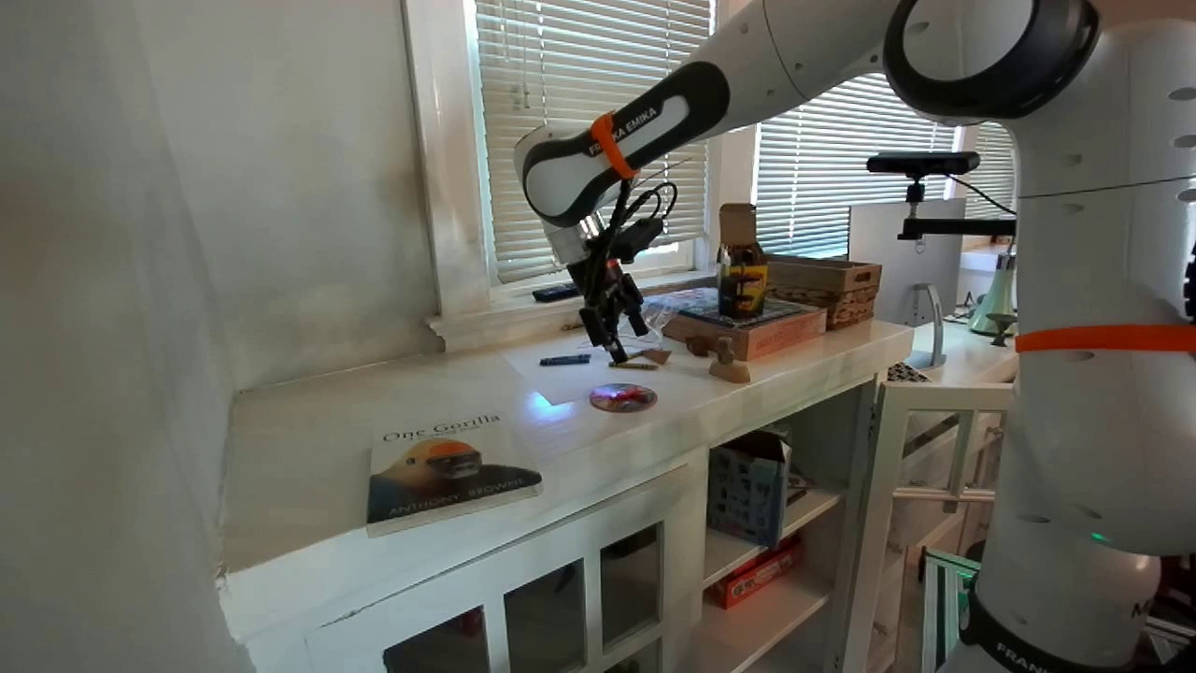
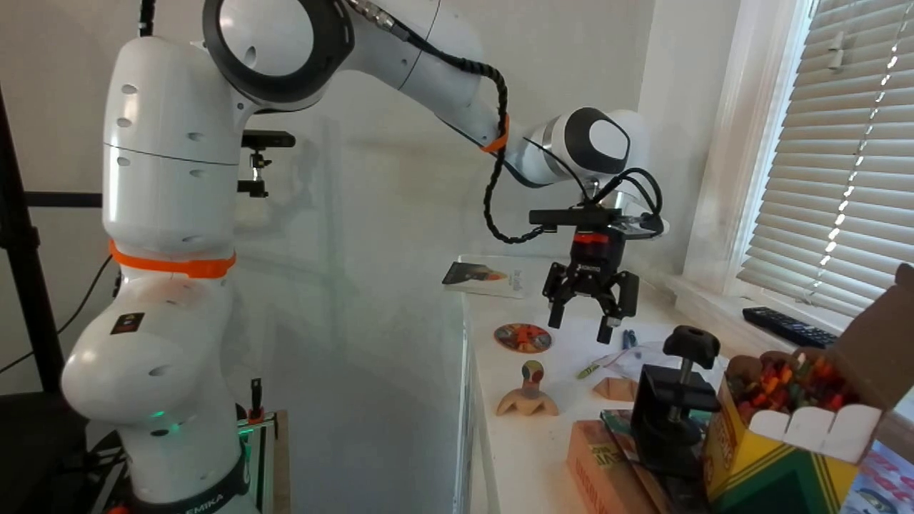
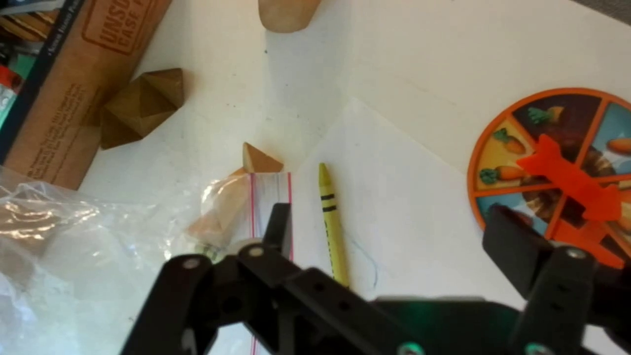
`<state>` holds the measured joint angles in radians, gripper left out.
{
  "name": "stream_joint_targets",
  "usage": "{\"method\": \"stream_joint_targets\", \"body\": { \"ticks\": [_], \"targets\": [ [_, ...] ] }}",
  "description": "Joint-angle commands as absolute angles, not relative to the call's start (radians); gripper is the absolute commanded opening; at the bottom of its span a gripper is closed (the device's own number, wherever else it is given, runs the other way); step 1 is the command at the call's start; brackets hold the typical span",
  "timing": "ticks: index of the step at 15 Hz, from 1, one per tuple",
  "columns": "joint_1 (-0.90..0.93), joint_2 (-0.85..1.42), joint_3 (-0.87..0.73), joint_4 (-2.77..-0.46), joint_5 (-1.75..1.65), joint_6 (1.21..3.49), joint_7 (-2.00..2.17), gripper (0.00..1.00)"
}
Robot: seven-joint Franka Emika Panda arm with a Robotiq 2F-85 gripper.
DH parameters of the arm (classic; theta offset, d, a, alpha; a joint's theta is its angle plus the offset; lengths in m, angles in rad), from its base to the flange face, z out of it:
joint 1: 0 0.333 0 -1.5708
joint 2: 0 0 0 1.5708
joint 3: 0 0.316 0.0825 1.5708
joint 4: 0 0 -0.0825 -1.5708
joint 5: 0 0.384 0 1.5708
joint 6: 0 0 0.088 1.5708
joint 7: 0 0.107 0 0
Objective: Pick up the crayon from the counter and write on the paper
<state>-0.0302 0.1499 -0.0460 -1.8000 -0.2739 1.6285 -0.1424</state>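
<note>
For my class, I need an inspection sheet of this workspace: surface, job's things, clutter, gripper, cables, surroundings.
Surface: white counter, small dark specks in places.
Job's things: yellow crayon lies on the paper beside a faint curved line; dark blue shape nearby, unclear.
Clutter: clear plastic bag, round orange-rimmed disc, book, clamp, open box of crayons.
Gripper: open above the counter, holding nothing.
Cables: black cable hangs in a slack loop near the gripper; contact with counter: nothing seen.
Surroundings: lowered window blinds; cabinet door open.
</note>
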Motion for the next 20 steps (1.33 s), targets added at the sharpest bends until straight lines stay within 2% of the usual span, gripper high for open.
{"method": "stream_joint_targets", "body": {
  "ticks": [1, 13, 20],
  "targets": [
    [-0.056, 0.206, -0.058, -1.737, -0.258, 1.589, -0.184, 1.00],
    [-0.072, 0.347, -0.050, -1.565, -0.207, 1.357, -0.172, 1.00],
    [-0.098, 0.405, -0.045, -1.516, -0.134, 1.422, -0.224, 1.00]
  ]
}}
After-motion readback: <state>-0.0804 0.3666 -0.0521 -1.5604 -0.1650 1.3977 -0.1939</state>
